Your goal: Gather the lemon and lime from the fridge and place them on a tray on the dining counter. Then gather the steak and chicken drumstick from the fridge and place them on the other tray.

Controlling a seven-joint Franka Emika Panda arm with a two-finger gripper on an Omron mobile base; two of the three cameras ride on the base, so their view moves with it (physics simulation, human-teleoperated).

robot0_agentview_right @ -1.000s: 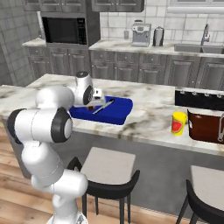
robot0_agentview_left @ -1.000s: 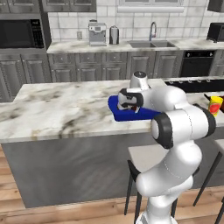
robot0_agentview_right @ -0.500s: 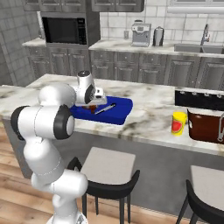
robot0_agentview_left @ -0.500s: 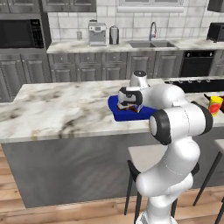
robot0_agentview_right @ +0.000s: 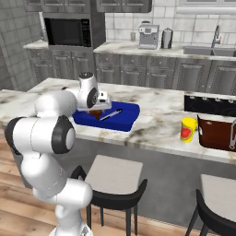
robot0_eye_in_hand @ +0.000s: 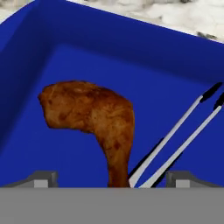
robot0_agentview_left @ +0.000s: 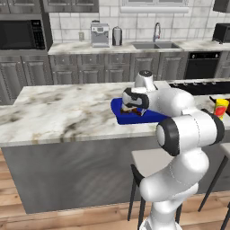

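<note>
The gripper (robot0_eye_in_hand: 111,180) hung low over the blue tray (robot0_eye_in_hand: 131,57) with its fingers (robot0_eye_in_hand: 41,179) spread wide, holding nothing. The chicken drumstick (robot0_eye_in_hand: 94,120) lay flat in the tray, just below them, beside metal tongs (robot0_eye_in_hand: 175,140). The tray sat on the white dining counter (robot0_agentview_left: 58,112), probably because meat belonged there.

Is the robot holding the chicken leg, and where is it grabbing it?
Nothing is held. The gripper is open, and the chicken drumstick lies in the blue tray.
</note>
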